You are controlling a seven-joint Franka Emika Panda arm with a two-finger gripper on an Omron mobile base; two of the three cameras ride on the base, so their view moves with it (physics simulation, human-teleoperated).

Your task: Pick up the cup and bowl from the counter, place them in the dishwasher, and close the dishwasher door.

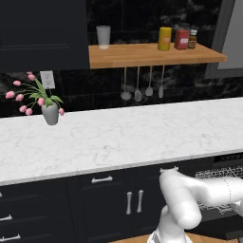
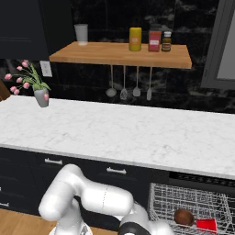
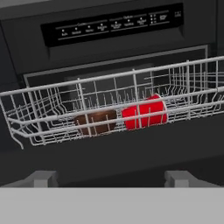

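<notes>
The dishwasher (image 3: 113,24) stands open with its grey wire rack (image 3: 52,103) pulled out. In the rack a red cup (image 3: 144,112) lies on its side, and a brown bowl (image 3: 96,122) rests just left of it. Both also show from the right base, the bowl (image 2: 183,216) beside the cup (image 2: 207,225). Below the rack lies the lowered black dishwasher door (image 3: 131,151). My gripper (image 3: 111,179) faces the rack from the front and a little below, open, its fingertips (image 3: 41,178) wide apart with nothing between them. The white marble counter (image 1: 118,137) runs above.
A grey vase of pink flowers (image 1: 50,113) stands at the counter's left. The wooden shelf (image 1: 152,54) above holds a grey tumbler, a yellow canister and jars, with utensils hanging under it. Dark cabinets with silver handles (image 1: 134,201) sit left of the dishwasher.
</notes>
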